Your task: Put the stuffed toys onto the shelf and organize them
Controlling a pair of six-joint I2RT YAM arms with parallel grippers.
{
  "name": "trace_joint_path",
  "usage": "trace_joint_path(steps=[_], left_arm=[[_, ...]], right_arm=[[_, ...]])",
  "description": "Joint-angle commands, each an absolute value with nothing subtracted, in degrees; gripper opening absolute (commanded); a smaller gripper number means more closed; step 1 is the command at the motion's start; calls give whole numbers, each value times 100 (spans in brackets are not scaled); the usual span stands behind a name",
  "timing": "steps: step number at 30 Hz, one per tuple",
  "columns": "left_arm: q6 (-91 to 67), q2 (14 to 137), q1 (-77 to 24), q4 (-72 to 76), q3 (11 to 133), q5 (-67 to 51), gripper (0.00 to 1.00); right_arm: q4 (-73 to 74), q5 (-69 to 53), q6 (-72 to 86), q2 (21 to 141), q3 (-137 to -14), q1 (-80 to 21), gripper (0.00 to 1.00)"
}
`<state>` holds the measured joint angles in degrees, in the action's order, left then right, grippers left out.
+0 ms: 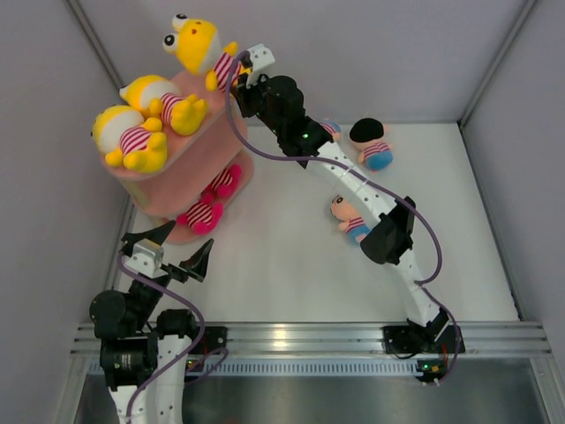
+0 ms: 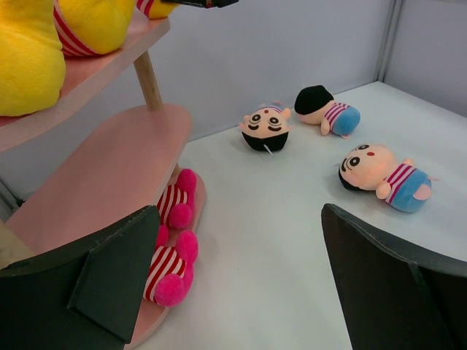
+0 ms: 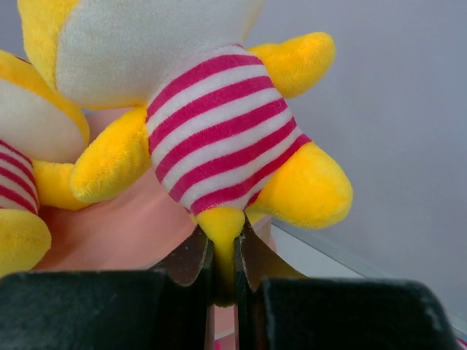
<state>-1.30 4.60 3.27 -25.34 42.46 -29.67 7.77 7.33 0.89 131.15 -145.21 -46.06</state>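
The right gripper (image 1: 240, 78) is at the far side of the shelf (image 1: 181, 181), level with its top tier, and is clamped on a yellow toy (image 1: 196, 42). In the right wrist view its fingers (image 3: 186, 261) pinch a small yellow nub at the bottom of that toy, just under the red-and-white striped shirt (foot or tail, I cannot tell which). The toy stands head-up over the far edge of the top tier; whether it touches the board is not clear.

On the same top tier lie a second yellow toy (image 1: 159, 95) and a third yellow toy (image 1: 128, 134), side by side and touching.

The shelf's middle tier (image 2: 109, 168) shows only bare pink board. On the bottom tier, at the side nearest the right arm, two magenta toys lie next to each other: one (image 2: 177, 204) farther back, one (image 2: 169, 270) nearer the front.

Three pink-faced toys sit on the counter (image 1: 282, 256), well to the right of the shelf: one (image 2: 264, 127) closest to the shelf, one (image 2: 327, 109) beyond it, and one (image 2: 383, 175) lying on its back.

The left gripper (image 1: 174, 250) is held in front of the shelf, at a height between its middle and top tiers, with its jaws spread wide and nothing between them.
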Motion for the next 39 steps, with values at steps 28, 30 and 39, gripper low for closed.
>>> trace_joint_path(steps=[28, 30, 39], left_arm=[[-114, 360, 316, -2443, 4192, -2944, 99], [-105, 343, 308, -2435, 4201, -2944, 98], [-123, 360, 316, -2435, 4184, -2979, 99]], right_arm=[[984, 932, 149, 12454, -14484, -4904, 8], [1002, 1037, 141, 12489, -14484, -4904, 8], [1090, 976, 229, 12621, -14484, -4851, 13]])
